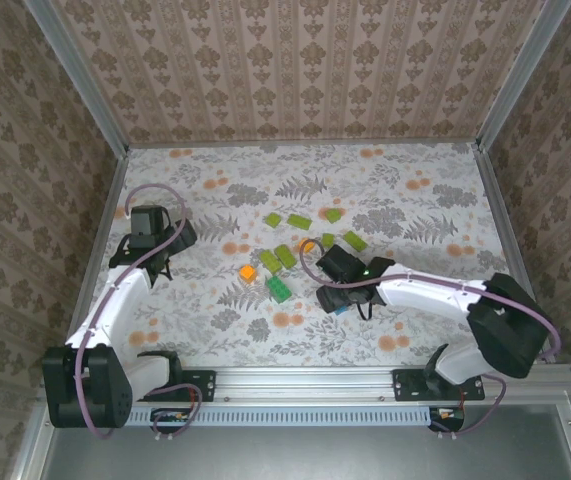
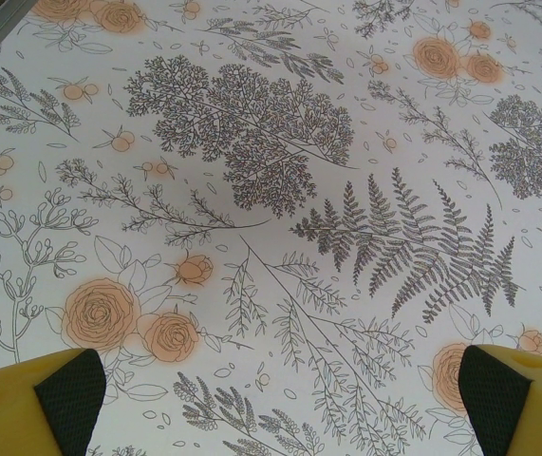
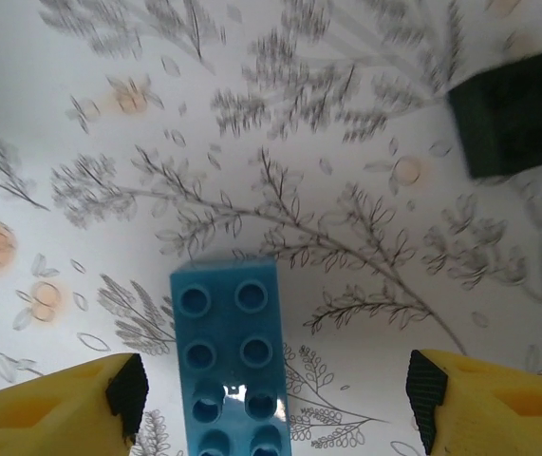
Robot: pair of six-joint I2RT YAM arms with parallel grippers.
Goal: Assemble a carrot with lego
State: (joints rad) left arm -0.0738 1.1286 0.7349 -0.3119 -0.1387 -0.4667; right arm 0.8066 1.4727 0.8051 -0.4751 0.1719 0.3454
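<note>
Soft, even light falls from overhead; the counter [image 1: 215, 340] looks bright, with only faint, soft-edged shadows. The left wrist view is crisp throughout. The right wrist view turns hazy toward its top, the dark brick [image 3: 517, 109] is smeared, and a small glint sits on the blue brick [image 3: 225, 356].

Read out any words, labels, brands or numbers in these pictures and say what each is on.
None can be read.
The blue brick has studs with no legible lettering.
The lime-green bricks and orange brick are too small to tell.
The table cover carries only a flower and fern print, the walls only a pattern.
</note>
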